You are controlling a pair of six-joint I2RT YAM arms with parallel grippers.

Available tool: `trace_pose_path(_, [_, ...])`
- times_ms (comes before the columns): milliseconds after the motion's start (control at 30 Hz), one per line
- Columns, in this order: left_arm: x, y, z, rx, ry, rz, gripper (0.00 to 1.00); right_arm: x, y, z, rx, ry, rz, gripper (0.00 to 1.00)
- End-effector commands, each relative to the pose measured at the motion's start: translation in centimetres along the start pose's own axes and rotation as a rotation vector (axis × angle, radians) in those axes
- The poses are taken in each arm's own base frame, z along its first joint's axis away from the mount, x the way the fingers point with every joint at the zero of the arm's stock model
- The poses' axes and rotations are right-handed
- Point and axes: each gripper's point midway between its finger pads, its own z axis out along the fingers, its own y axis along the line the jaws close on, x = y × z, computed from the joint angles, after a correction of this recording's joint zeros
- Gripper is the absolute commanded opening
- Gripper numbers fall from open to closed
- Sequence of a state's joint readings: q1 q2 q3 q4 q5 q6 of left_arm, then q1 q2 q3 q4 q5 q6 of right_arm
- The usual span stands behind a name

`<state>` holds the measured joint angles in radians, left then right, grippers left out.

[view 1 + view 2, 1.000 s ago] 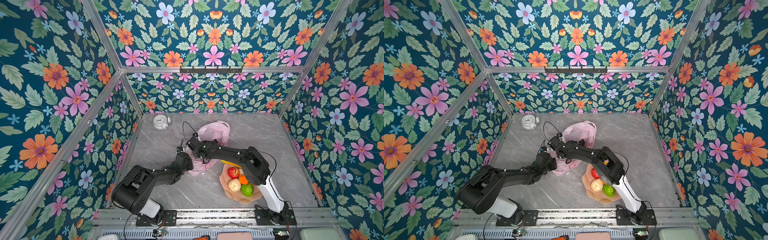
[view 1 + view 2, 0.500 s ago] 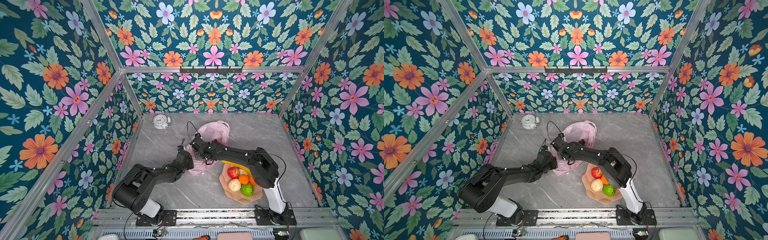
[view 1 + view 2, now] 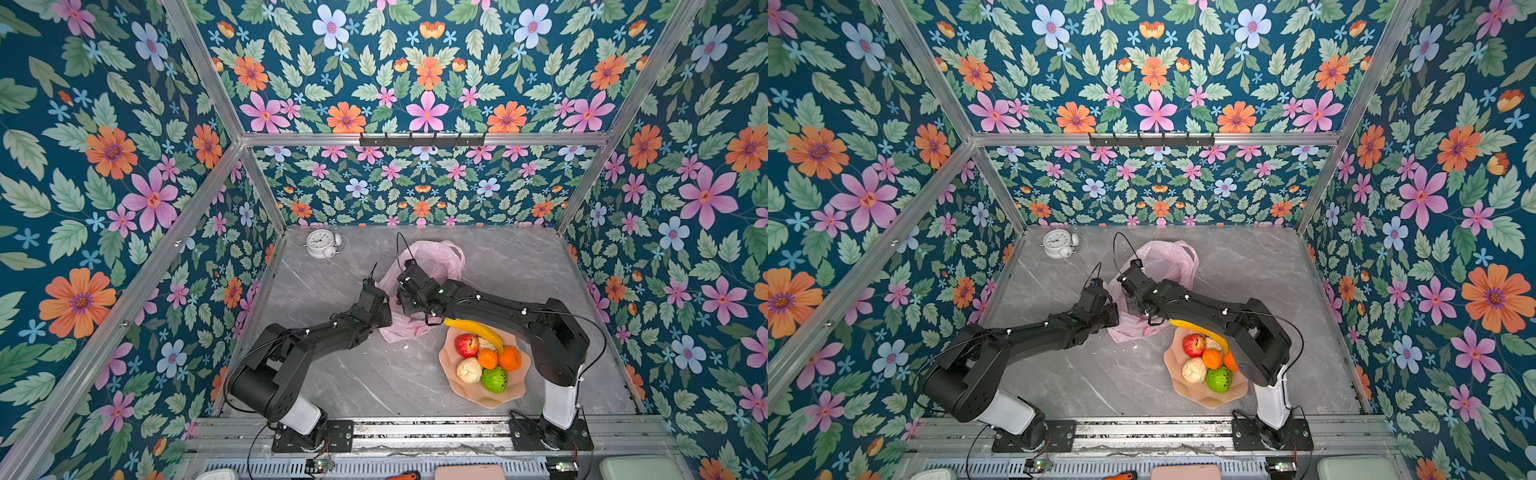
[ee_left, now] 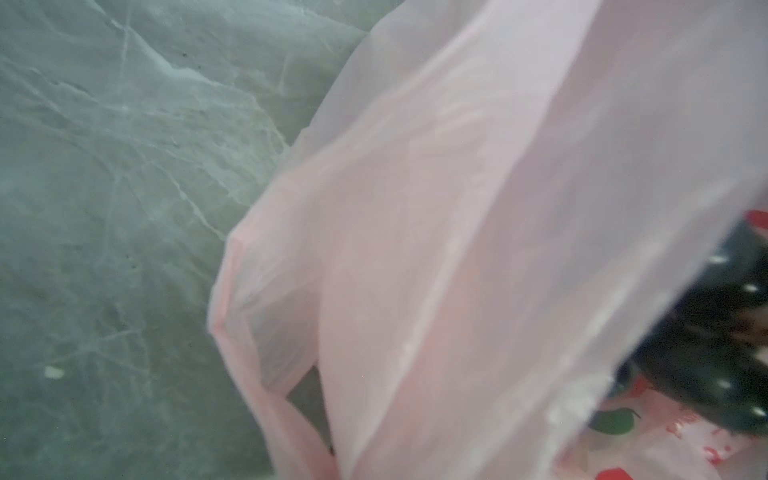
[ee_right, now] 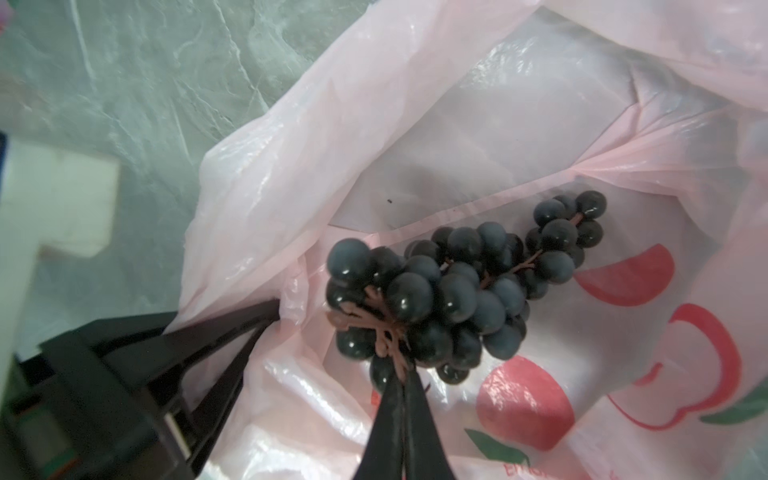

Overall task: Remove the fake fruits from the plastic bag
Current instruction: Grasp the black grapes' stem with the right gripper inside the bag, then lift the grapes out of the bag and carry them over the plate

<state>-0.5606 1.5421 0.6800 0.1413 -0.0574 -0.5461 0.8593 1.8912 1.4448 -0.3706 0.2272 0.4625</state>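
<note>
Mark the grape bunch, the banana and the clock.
grape bunch [image 5: 457,297], right wrist view, on a middle grape.
banana [image 3: 473,328], in a top view, its yellow middle.
clock [image 3: 320,241], in a top view, its dial.

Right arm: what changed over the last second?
The right pincer, shut on the grape bunch by its stem, drew back slightly toward the robot's right. Its elbow swung outward, uncovering the second orange in the bowl. Unchanged: left pincer clamping the plastic bag rim, the bowl and the clock.
</note>
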Motion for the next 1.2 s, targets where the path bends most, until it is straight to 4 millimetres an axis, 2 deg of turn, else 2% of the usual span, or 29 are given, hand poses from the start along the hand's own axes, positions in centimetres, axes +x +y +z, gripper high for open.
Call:
trace_pose_path(0, [-0.4,0.6,0.1,-0.037,-0.014,0.054,0.07,-0.8,0.8,-1.2,-0.069,-0.018,0.015,0.0])
trace_pose_path(267, [-0.3,1.5,0.3,-0.059,-0.051,0.07,0.07,-2.0,0.8,-4.6,-0.099,-0.043,-0.025,0.0])
trace_pose_path(567, [-0.4,1.6,0.2,-0.063,-0.059,0.071,0.07,-2.8,0.2,-7.9,-0.107,-0.081,-0.049,0.0])
trace_pose_path(600, [-0.4,1.6,0.2,-0.065,-0.061,0.071,0.07,-3.4,0.2,-9.4,-0.121,-0.108,-0.049,0.0])
trace_pose_path(633, [-0.4,1.6,0.2,-0.067,-0.061,0.072,0.08,-3.4,0.1,-9.9,-0.123,-0.113,-0.051,0.0])
trace_pose_path(867, [-0.5,1.8,0.3,-0.076,-0.062,0.071,0.07,-3.2,-0.8,-13.2,-0.133,-0.134,-0.062,0.0])
trace_pose_path(1167, [-0.6,1.9,0.3,-0.086,-0.067,0.076,0.07,-1.9,-2.7,-18.8,-0.138,-0.146,-0.077,0.0])
